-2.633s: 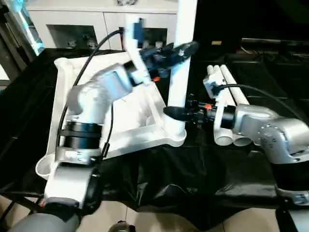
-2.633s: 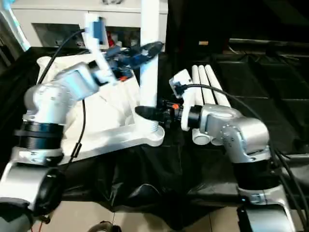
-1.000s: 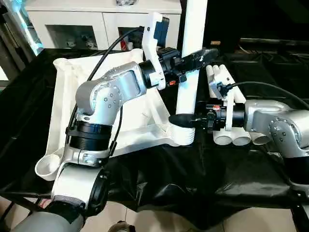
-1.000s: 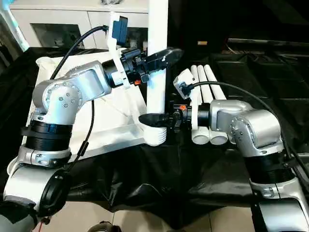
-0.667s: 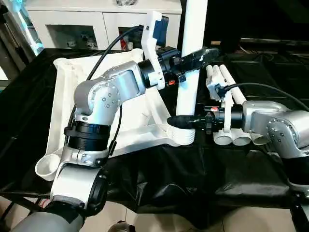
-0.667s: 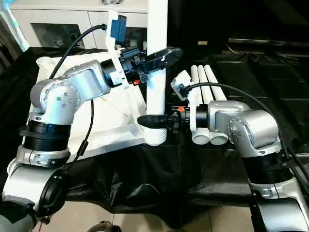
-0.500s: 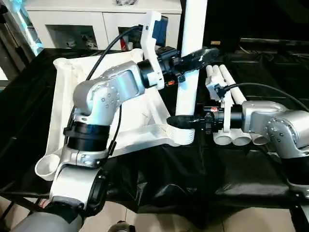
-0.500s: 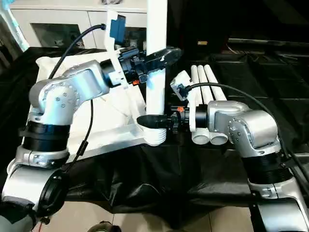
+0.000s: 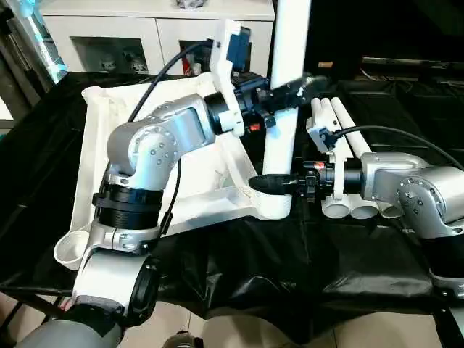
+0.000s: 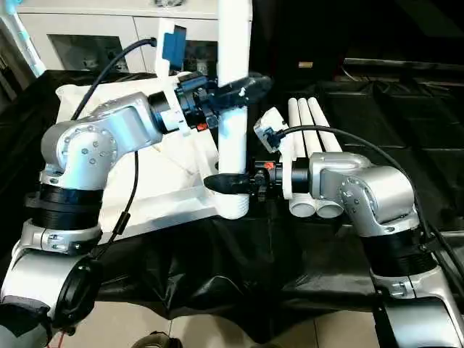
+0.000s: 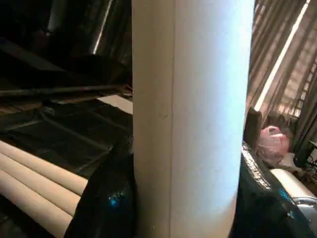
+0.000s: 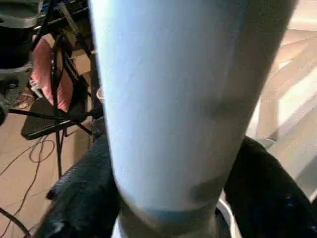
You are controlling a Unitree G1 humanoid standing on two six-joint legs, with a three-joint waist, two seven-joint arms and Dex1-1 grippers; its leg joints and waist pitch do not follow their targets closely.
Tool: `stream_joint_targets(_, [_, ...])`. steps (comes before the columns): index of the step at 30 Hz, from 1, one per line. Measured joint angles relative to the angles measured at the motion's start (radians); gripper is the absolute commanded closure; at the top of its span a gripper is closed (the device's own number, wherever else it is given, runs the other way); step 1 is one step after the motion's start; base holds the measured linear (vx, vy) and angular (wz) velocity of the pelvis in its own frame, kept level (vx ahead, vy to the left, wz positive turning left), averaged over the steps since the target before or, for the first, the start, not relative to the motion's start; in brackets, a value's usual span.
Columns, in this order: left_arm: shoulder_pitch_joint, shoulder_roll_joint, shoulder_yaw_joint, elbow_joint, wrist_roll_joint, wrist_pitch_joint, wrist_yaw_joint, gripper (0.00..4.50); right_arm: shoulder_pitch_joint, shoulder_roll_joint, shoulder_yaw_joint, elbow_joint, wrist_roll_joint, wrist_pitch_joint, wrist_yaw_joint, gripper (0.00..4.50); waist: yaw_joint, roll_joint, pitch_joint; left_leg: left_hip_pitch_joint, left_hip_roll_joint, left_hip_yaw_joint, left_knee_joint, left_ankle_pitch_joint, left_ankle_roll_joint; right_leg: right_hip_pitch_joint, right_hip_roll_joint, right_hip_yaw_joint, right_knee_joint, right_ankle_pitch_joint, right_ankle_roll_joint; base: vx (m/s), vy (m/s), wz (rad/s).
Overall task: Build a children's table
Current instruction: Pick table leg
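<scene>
- A black sheet [image 9: 239, 254] covers the work surface; a white cabinet [image 9: 156, 29] stands behind it.
- The tabletop [image 9: 98, 156] lies underside up.
- One leg [image 9: 283, 109] is held upright above its near corner socket.
- Three spare legs [image 10: 308, 130] lie beside it.
- The left gripper [image 9: 290, 88] clamps the leg high up.
- The right gripper [image 9: 270, 183] straddles its base; whether it grips, I cannot tell.

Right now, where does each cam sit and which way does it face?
Head stereo: on the head, forward and down; both silver forearms over the tabletop.
Left wrist: along the left pincer, clamped on the upright leg.
Right wrist: along the right pincer, around that leg's base.
Shared: the upright leg; spare legs in head and left wrist.
</scene>
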Motion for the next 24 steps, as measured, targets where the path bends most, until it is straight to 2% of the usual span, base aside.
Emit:
stream_joint_targets(12, [0.000, 0.001, -0.004, 0.000, 0.002, 0.001, -0.016, 2.68, 0.000, -0.002, 0.000, 0.001, 0.005, -0.001, 0.013, 1.46, 0.000, 0.000, 0.000, 0.000, 0.000, 0.000, 0.000, 0.000, 0.000, 0.000, 0.000, 0.000, 0.000, 0.000, 0.000, 0.000, 0.000, 0.00])
stream_joint_targets(13, [0.000, 0.001, -0.004, 0.000, 0.002, 0.001, -0.017, 2.68, 0.000, -0.002, 0.000, 0.001, 0.004, -0.001, 0.013, 1.74, 0.000, 0.000, 0.000, 0.000, 0.000, 0.000, 0.000, 0.000, 0.000, 0.000, 0.000, 0.000, 0.000, 0.000, 0.000, 0.000, 0.000, 0.00])
stream_joint_targets(16, [0.000, 0.003, -0.005, 0.000, 0.003, -0.001, -0.017, 2.68, 0.000, -0.002, 0.001, 0.000, 0.005, -0.001, 0.019, 1.83, 0.000, 0.000, 0.000, 0.000, 0.000, 0.000, 0.000, 0.000, 0.000, 0.000, 0.000, 0.000, 0.000, 0.000, 0.000, 0.000, 0.000, 0.00])
stream_joint_targets(18, [0.000, 0.004, -0.007, 0.000, 0.004, -0.003, -0.019, 2.68, 0.000, -0.002, 0.002, 0.000, 0.005, -0.001, 0.019, 2.16, 0.000, 0.000, 0.000, 0.000, 0.000, 0.000, 0.000, 0.000, 0.000, 0.000, 0.000, 0.000, 0.000, 0.000, 0.000, 0.000, 0.000, 0.00])
stream_joint_targets(24, [0.000, 0.006, -0.009, 0.000, 0.011, -0.009, -0.019, 2.68, 0.000, -0.001, 0.004, -0.001, 0.005, -0.001, 0.019, 2.54, 0.001, 0.000, 0.000, 0.000, 0.000, 0.000, 0.000, 0.000, 0.000, 0.000, 0.000, 0.000, 0.000, 0.000, 0.000, 0.000, 0.000, 0.00])
